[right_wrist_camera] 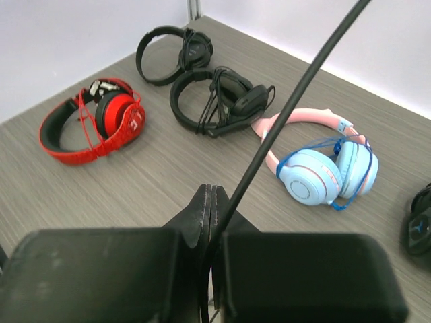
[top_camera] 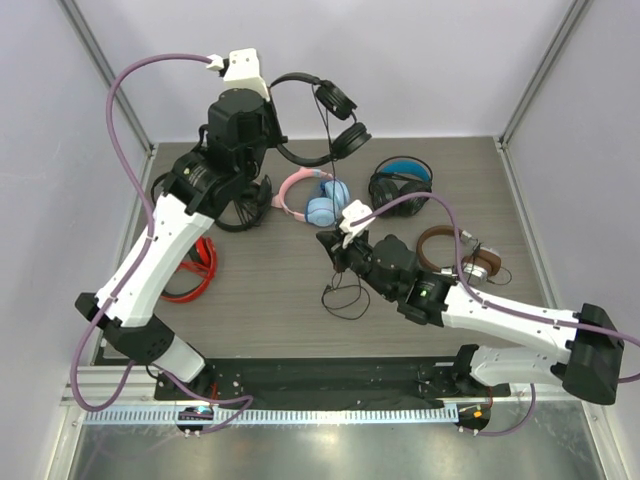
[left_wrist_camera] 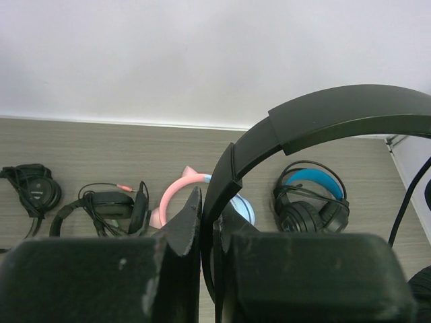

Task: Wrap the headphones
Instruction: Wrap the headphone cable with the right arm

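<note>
The slim black headphones (top_camera: 335, 120) hang in the air at the back of the table, both earcups dangling to the right. My left gripper (top_camera: 275, 140) is shut on their thin headband (left_wrist_camera: 337, 111), which arcs up and right from between the fingers of the left gripper (left_wrist_camera: 210, 202). Their long thin cable (top_camera: 328, 190) runs down to my right gripper (top_camera: 330, 245), which is shut on it high over the table. In the right wrist view the cable (right_wrist_camera: 296, 94) rises diagonally out of the right gripper (right_wrist_camera: 217, 195). The slack cable (top_camera: 345, 300) lies looped on the table.
A pink-and-blue pair (top_camera: 315, 200) lies mid-table under the lifted pair. A bulky black pair with blue lining (top_camera: 400, 180) and a brown pair (top_camera: 455, 255) lie to the right. A red pair (top_camera: 195, 270) and two black pairs (right_wrist_camera: 215, 101) (right_wrist_camera: 172, 50) lie to the left.
</note>
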You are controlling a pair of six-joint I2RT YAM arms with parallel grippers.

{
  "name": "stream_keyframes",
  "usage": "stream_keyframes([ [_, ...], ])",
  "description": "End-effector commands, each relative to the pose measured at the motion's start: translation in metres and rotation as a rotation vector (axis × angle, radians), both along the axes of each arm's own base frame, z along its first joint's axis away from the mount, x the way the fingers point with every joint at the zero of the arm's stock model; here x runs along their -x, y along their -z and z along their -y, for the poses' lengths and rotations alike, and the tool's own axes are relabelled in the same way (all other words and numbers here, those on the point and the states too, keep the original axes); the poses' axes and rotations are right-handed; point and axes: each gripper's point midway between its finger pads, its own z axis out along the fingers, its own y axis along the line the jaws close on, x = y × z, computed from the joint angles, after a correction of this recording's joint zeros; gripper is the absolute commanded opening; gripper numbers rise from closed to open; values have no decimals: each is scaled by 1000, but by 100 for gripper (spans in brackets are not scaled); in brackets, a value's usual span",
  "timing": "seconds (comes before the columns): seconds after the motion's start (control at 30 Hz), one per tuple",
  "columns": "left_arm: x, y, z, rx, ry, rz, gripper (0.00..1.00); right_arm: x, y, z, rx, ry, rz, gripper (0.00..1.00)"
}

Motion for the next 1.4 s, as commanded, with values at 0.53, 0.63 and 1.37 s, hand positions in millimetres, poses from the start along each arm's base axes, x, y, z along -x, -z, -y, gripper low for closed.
stream_keyframes([
  [0.53,-33,36,-8,-57,-102,-32,0,64,-58,11,260,-71,153,1],
  [0.63,-32,44,-7,-79,-81,-48,0,58,-76,22,312,-31,208,1],
  [1.37,-26,52,-2,-90,-9,-74,0,0,-199,56,785,438,768,1],
])
